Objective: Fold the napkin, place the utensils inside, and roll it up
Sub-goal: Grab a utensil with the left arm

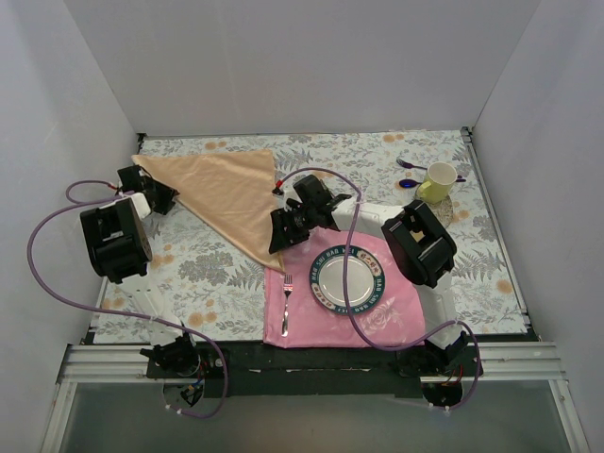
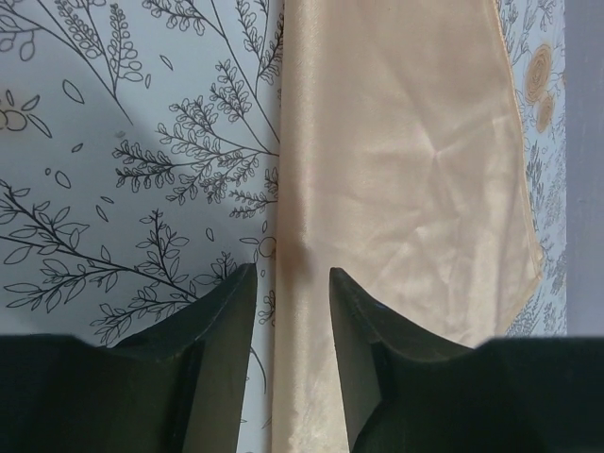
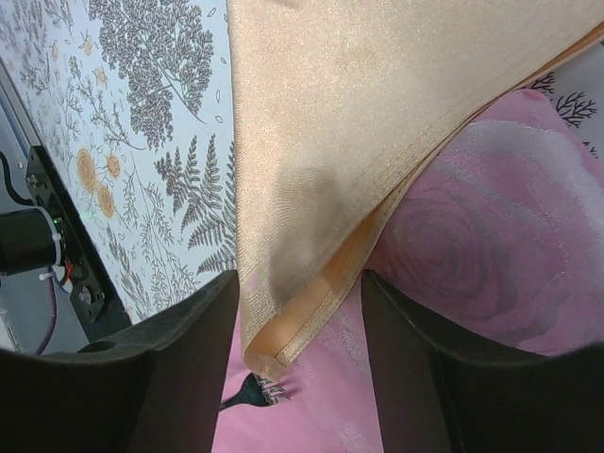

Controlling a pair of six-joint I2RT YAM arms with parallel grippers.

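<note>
The peach-gold napkin point(image 1: 226, 189) lies folded in a triangle on the floral tablecloth; its lower corner reaches onto the pink placemat point(image 1: 382, 321). My left gripper point(image 1: 156, 193) is at the napkin's far-left corner. In the left wrist view the left gripper point(image 2: 293, 283) is open, and its fingers straddle the napkin's point(image 2: 406, 170) straight edge. My right gripper point(image 1: 280, 231) is open over the lower corner. In the right wrist view the right gripper point(image 3: 300, 293) has the doubled corner of the napkin point(image 3: 330, 113) between its fingers. A silver fork point(image 1: 286, 302) lies on the placemat's left side; its tines point(image 3: 253, 389) show just below that corner.
A round plate point(image 1: 347, 278) sits on the placemat. A yellow-green mug point(image 1: 437, 181) and purple spoons point(image 1: 412, 166) stand at the back right. White walls close in the left, back and right sides. The right arm's body point(image 1: 418, 243) hangs over the placemat's right edge.
</note>
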